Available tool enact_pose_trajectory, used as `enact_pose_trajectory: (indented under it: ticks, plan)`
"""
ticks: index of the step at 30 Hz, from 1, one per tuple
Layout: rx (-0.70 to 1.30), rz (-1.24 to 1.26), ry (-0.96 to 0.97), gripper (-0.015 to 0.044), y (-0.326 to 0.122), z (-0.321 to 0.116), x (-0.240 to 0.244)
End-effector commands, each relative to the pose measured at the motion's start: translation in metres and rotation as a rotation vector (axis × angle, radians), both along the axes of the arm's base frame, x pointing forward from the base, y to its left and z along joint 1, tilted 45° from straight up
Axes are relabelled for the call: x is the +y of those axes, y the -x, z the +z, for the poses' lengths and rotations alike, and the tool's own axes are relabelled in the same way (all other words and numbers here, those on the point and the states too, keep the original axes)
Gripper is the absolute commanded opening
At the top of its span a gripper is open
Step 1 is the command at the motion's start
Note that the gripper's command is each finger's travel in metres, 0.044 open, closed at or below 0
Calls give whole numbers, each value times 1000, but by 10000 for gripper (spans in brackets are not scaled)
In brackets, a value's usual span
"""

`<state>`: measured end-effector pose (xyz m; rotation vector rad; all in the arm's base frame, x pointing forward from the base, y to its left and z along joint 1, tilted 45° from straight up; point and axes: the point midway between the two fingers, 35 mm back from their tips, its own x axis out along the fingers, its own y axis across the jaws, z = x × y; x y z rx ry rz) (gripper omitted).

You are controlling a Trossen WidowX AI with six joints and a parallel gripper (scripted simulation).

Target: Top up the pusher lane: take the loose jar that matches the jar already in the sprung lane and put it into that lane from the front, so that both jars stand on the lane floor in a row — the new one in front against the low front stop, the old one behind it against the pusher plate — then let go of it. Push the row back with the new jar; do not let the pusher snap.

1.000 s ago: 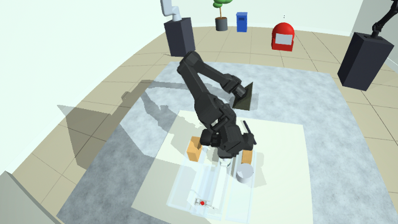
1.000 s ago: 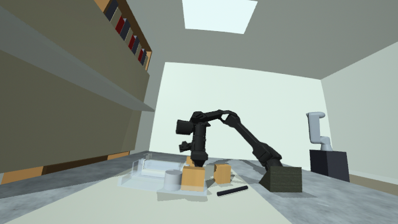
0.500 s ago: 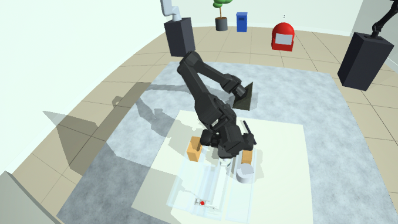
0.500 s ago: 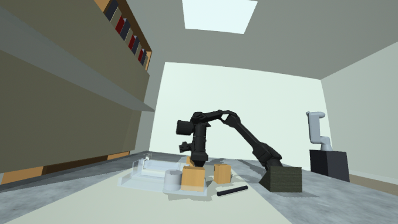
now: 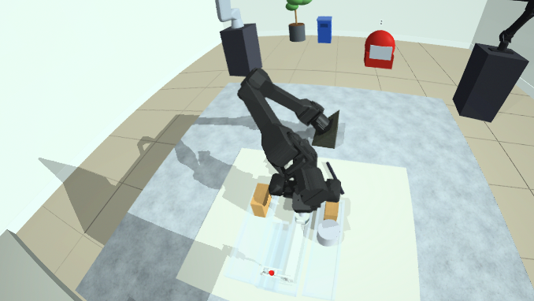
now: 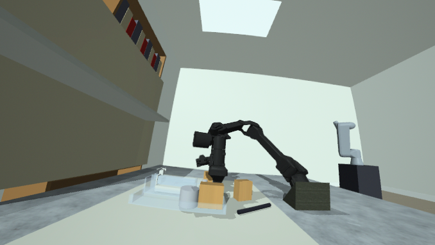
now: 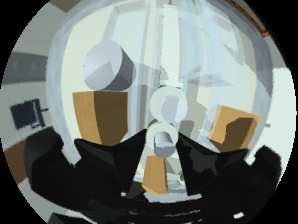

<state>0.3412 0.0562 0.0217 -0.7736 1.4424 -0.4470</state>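
Observation:
My gripper [image 6: 219, 181] [image 7: 161, 133] points down and is shut on a small pale jar [image 7: 163, 142], seen between its fingertips in the wrist view. A similar round pale jar [image 5: 302, 218] [image 7: 168, 105] stands in the narrow middle lane [image 5: 295, 250] [image 7: 170, 45], just beyond the held one. The two look very close together; I cannot tell whether they touch. A thin pale edge, perhaps the pusher plate, shows just behind the lane jar. The fingers hide the held jar in the top and exterior views. Its height above the lane floor and the low front stop are unclear.
A wide grey cylinder [image 5: 328, 233] [image 6: 188, 197] [image 7: 106, 66] stands in a side lane with a wooden block [image 5: 331, 210] [image 6: 210, 195] [image 7: 102, 117]. Another block [image 5: 260, 202] [image 7: 235, 125] is on the opposite side; a third [image 6: 242, 190] [image 7: 156, 175] stands near the front. A dark rod [image 5: 335, 177] [image 6: 254, 208] lies outside.

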Motion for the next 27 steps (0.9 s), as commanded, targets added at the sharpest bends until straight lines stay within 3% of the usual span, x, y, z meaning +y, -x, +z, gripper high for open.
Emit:
enact_pose_trajectory:
  ticks: [1, 27]
  plan:
    - [-13, -1, 2, 0, -2, 0, -2]
    - [-13, -1, 2, 0, 2, 0, -3]
